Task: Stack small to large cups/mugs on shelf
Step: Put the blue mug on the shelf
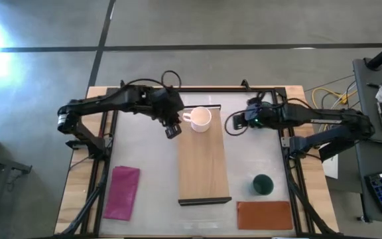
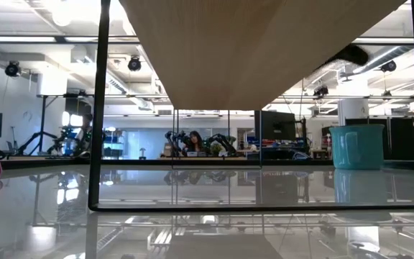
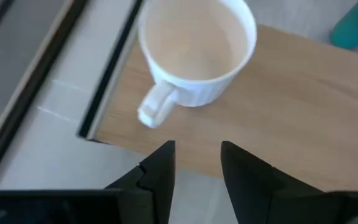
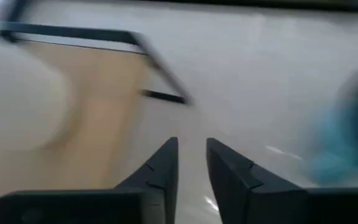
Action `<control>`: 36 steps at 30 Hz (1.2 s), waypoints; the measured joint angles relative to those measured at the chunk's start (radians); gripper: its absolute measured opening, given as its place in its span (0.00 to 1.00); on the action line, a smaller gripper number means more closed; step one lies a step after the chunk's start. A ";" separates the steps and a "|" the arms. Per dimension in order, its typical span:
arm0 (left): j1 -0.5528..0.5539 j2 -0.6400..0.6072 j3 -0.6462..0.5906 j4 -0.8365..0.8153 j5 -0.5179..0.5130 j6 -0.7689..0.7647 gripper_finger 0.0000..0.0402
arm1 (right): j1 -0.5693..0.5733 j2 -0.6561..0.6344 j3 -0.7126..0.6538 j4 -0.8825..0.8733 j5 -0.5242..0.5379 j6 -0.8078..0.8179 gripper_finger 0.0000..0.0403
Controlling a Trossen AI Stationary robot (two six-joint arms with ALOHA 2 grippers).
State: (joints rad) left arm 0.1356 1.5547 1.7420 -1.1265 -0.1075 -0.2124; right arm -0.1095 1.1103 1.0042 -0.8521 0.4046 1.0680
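The white mug point(image 1: 201, 119) point(image 3: 197, 46) stands upright on the far end of the light-wood shelf point(image 1: 204, 166) point(image 3: 303, 112), with its handle point(image 3: 156, 106) toward my left gripper. My left gripper point(image 1: 172, 130) point(image 3: 197, 163) is open, just off the shelf's left edge, and touches nothing. My right gripper point(image 1: 233, 123) point(image 4: 191, 163) hangs right of the shelf's far end, open by a narrow gap. The teal mug point(image 2: 356, 146) point(image 4: 347, 137) stands on the table near it and is hidden in the high view. The dark green mug point(image 1: 262, 184) stands on the table right of the shelf.
A magenta cloth point(image 1: 123, 192) lies at the table's near left. A reddish-brown mat point(image 1: 264, 214) lies at the near right, beside the shelf's near end. The shelf is raised on a dark frame point(image 2: 98, 108), and the low view looks under it. Cables and a keyboard lie off the table's right edge.
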 joint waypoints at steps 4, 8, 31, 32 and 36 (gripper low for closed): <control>0.000 -0.051 -0.033 -0.002 -0.007 -0.019 0.29 | -0.018 -0.050 0.000 -0.261 0.018 0.141 0.26; 0.000 -0.102 -0.095 -0.005 -0.006 -0.021 0.29 | -0.063 -0.089 0.000 -0.466 0.018 0.226 0.31; 0.000 -0.268 -0.280 0.063 -0.002 -0.087 0.29 | -0.733 -0.031 -0.127 -0.410 -0.149 -0.268 0.33; 0.000 -0.275 -0.282 0.063 -0.002 -0.090 0.29 | -0.747 -0.031 -0.138 -0.405 -0.149 -0.275 0.33; 0.000 -0.283 -0.290 0.063 -0.003 -0.090 0.29 | -0.788 -0.036 -0.196 -0.333 -0.188 -0.290 0.33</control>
State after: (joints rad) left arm 0.1352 1.2720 1.4524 -1.0634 -0.1101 -0.3027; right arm -0.8971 1.0740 0.8084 -1.1856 0.2162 0.7777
